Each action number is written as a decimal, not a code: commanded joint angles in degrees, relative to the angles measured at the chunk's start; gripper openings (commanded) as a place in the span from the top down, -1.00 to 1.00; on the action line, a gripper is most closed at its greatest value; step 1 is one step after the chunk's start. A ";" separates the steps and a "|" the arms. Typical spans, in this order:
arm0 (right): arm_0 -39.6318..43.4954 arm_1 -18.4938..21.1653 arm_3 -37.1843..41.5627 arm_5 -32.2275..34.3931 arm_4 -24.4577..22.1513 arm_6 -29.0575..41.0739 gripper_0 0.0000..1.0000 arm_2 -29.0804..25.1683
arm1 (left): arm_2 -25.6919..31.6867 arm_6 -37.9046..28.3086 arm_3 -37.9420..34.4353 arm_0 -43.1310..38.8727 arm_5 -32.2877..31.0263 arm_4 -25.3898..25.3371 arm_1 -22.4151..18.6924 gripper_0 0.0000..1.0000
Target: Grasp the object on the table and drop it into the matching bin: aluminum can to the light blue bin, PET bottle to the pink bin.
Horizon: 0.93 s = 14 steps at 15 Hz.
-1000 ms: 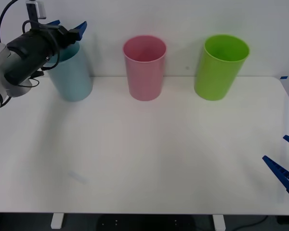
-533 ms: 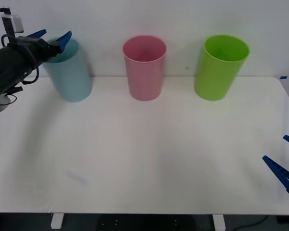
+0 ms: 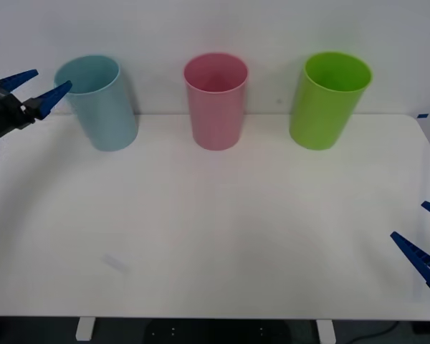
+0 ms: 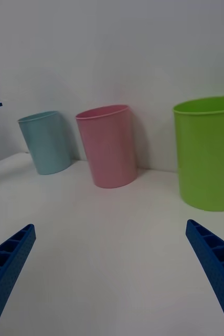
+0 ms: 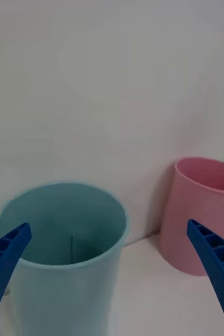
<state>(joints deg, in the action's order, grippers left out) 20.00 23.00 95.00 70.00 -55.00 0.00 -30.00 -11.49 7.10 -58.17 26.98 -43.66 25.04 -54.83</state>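
Your left gripper [image 3: 37,87] has pulled back off the light blue bin [image 3: 99,104], fingers [image 3: 54,95] spread and empty, just beside its rim. You can't see the can; presumably it lies inside. Swing carelessly and a fingertip could tip that smooth, tapered plastic cylinder. Farther along the white surface [image 3: 222,236] stands the pink bin [image 3: 216,100]. Your right gripper [image 3: 424,241] waits, spread.
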 commanded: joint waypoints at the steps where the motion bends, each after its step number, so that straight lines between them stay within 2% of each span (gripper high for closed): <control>1: 0.00 0.00 0.00 0.00 0.00 0.00 -1.00 0.00 | 5.52 0.37 -1.42 -5.63 -5.91 3.70 -0.45 -1.00; 4: 0.00 0.00 0.00 0.00 0.00 0.00 -1.00 0.00 | 12.20 0.46 -4.49 -12.13 -11.27 7.66 -0.45 -1.00; 7: 0.00 0.00 0.00 0.00 0.00 0.00 -1.00 0.00 | 18.17 0.90 -10.91 -19.87 -11.89 11.09 -0.45 -1.00; 11: 0.00 0.00 0.00 0.00 0.00 0.00 -1.00 0.00 | 21.95 2.57 -18.03 -29.36 -12.33 11.17 -0.45 -1.00; 14: 0.00 0.00 0.00 0.00 0.00 0.00 -1.00 0.00 | 24.41 3.01 -22.77 -35.77 -12.59 13.81 -0.45 -1.00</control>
<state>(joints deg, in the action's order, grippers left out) 20.00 23.00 95.00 70.00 -55.00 0.00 -30.00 12.51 10.09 -80.02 -7.45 -56.23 38.53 -55.29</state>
